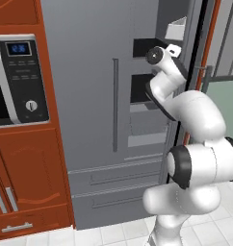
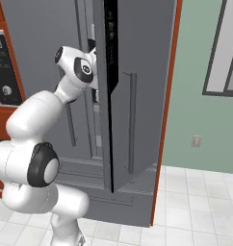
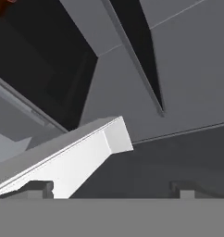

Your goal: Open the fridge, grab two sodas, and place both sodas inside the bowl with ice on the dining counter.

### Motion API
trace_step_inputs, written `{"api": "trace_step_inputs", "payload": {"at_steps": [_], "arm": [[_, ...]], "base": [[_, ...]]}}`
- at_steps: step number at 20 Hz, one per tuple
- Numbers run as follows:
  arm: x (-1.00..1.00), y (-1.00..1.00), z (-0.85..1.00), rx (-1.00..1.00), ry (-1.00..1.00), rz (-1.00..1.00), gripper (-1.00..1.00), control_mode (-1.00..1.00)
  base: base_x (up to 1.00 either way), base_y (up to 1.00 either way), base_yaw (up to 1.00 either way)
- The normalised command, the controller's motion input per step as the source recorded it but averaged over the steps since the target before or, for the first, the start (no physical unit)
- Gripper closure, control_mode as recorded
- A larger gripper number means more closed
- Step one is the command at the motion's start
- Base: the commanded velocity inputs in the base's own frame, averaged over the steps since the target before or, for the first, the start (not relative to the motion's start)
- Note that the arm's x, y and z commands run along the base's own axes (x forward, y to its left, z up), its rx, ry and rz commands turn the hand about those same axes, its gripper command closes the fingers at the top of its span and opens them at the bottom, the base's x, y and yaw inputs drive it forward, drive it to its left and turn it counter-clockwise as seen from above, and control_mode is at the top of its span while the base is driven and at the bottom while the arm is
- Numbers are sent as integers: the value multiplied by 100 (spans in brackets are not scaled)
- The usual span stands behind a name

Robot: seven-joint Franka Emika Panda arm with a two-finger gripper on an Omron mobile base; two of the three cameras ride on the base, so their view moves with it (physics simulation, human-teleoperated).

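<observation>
The fridge (image 1: 89, 96), a tall matte grey unit, stands between a red-brown cabinet (image 1: 32, 158) holding a microwave (image 1: 15, 81) on its left and a pale green wall (image 2: 205, 120) with a window frame (image 2: 224, 53) on its right, over a white tiled floor (image 2: 195, 206). Its right door (image 2: 133, 96) is swung out, edge-on in the right base view, while the left door (image 1: 80, 72) with its thin bar handle (image 1: 115, 105) is closed; two drawers (image 1: 113, 185) run across the bottom. The white arm (image 1: 195, 125) reaches up into the opened gap, its wrist at the level of the dark shelves (image 1: 142, 72). The step in hand looks like the opening of the fridge, the right door still being pushed wider. The gripper (image 3: 111, 196) has its jaws spread wide with nothing between them; the two small fingertips (image 3: 40, 189) barely show at the foot of the hand view. That view, much tilted, looks onto grey inner walls and a white door bin (image 3: 72, 159); a similar bin (image 1: 175, 28) sits high on the door in the left base view. No soda can be made out on the shelves, nor the bowl or dining counter. The next move, I judge, calls for pushing the right door further open from its inner side.
</observation>
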Motion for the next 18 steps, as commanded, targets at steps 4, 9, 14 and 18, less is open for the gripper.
{"api": "trace_step_inputs", "payload": {"at_steps": [4,9,14,18], "arm": [[-45,-80,0,0,-2,-14,-100,-100],[-49,-83,0,0,-2,-18,-100,-100],[-26,-80,0,0,-1,-17,-100,-100],[-1,-69,0,0,0,-14,-100,-100]], "base": [[0,0,0],[0,0,0],[0,0,0],[0,0,0]]}}
